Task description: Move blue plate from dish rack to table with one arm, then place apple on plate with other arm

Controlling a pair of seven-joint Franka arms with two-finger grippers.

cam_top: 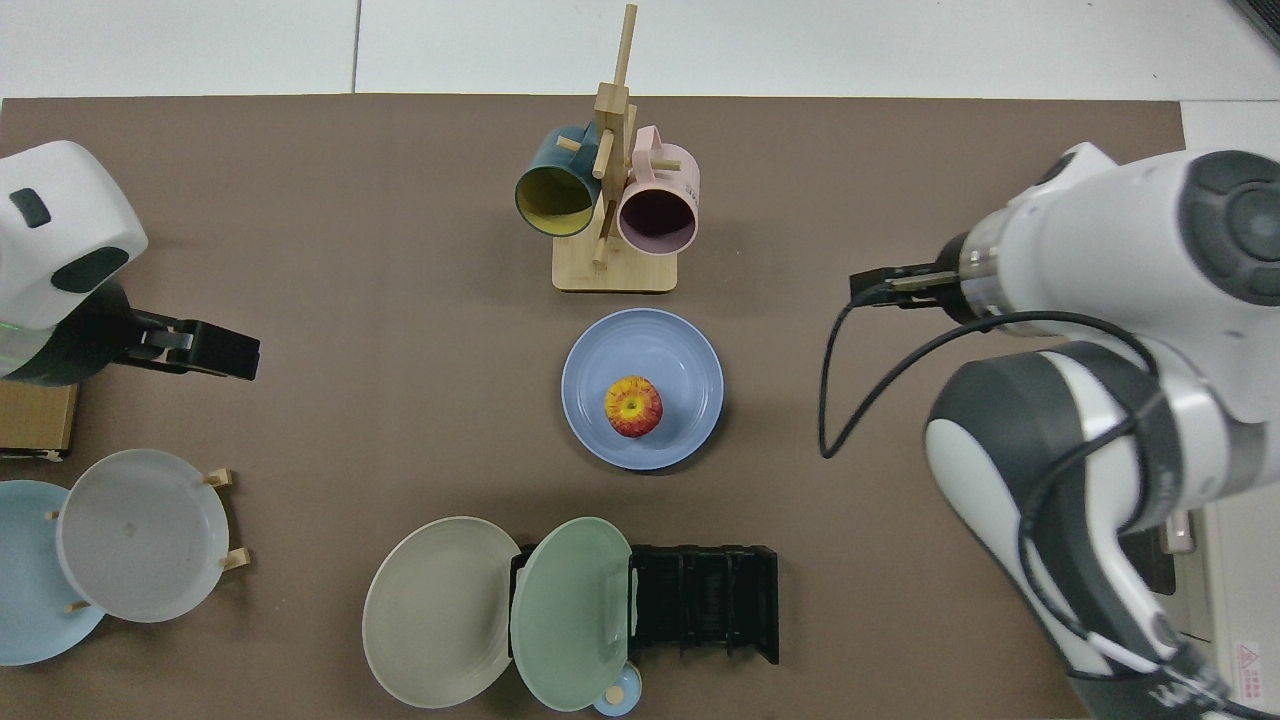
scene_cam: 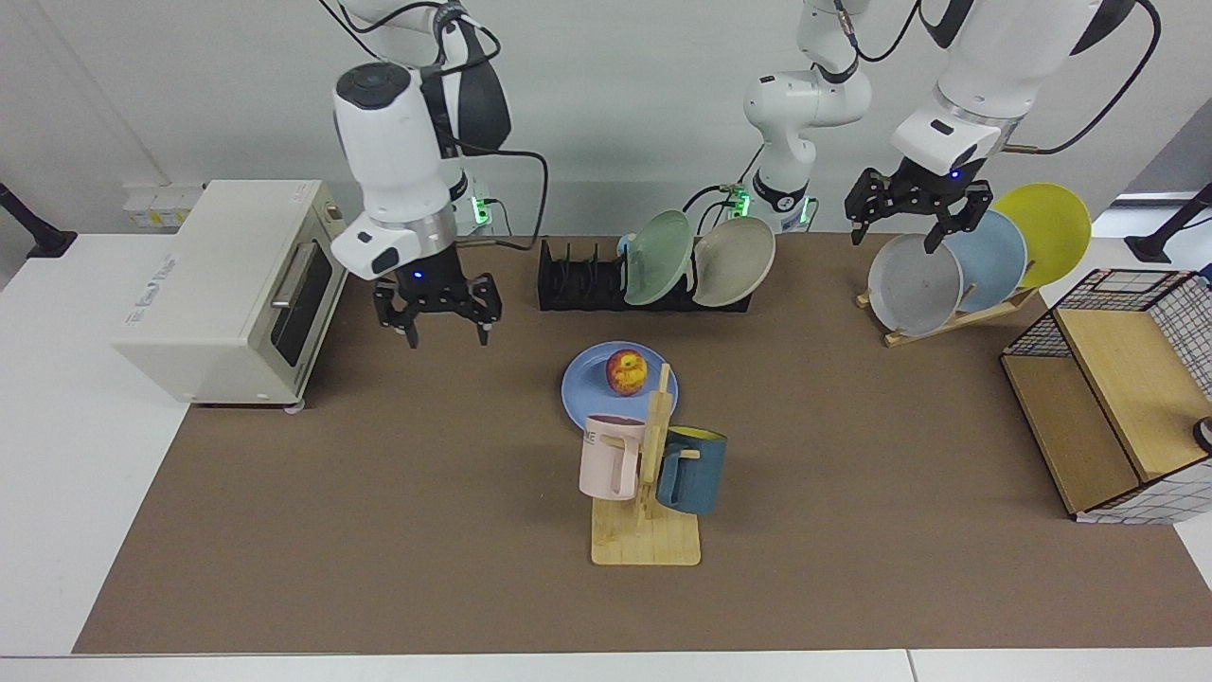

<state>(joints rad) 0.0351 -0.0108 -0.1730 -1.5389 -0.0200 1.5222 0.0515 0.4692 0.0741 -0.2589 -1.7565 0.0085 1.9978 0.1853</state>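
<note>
The blue plate lies flat on the brown table, in front of the black dish rack. The red-and-yellow apple rests upright on the plate, with nothing touching it. My right gripper hangs open and empty above the mat beside the toaster oven, well away from the plate. My left gripper is open and empty, up in front of the grey plate on the wooden stand.
A green plate and a beige plate lean in the dish rack. A wooden mug tree with two mugs stands just in front of the blue plate. Toaster oven, wooden plate stand and wire-sided box line the sides.
</note>
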